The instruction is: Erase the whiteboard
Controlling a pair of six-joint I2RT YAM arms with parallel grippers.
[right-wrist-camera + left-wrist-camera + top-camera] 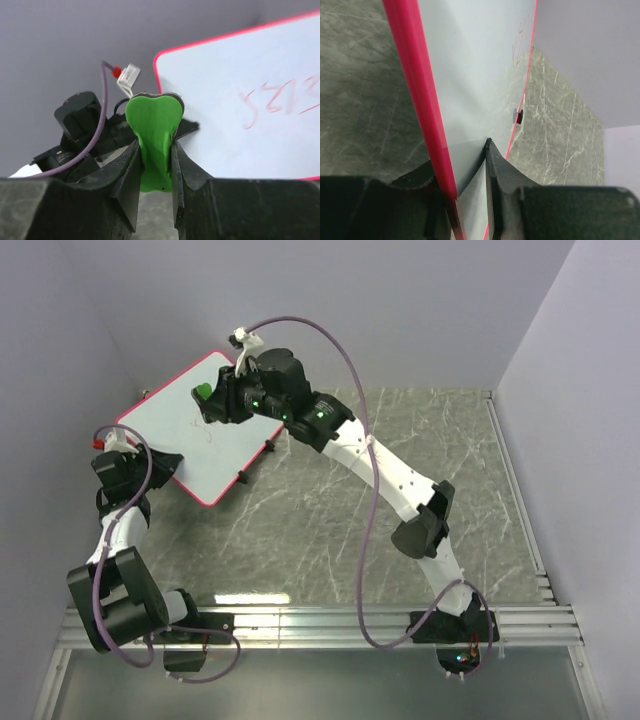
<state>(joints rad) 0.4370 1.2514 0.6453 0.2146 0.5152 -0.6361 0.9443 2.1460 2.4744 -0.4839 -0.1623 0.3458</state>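
Nearest us, at the table's (420,470) left, our left gripper (460,159) is clamped on the near-left edge of the whiteboard (190,445). Farther off, our right gripper (156,150) pinches a green eraser (152,122) over the board's far part, near red scribbles (280,102).

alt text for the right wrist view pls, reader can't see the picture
The right gripper is shut on a green lobed eraser with a dark backing. Just behind to the right is the flat white whiteboard with a thin red rim, red scribbles on its face; the black left arm sits beyond its edge.
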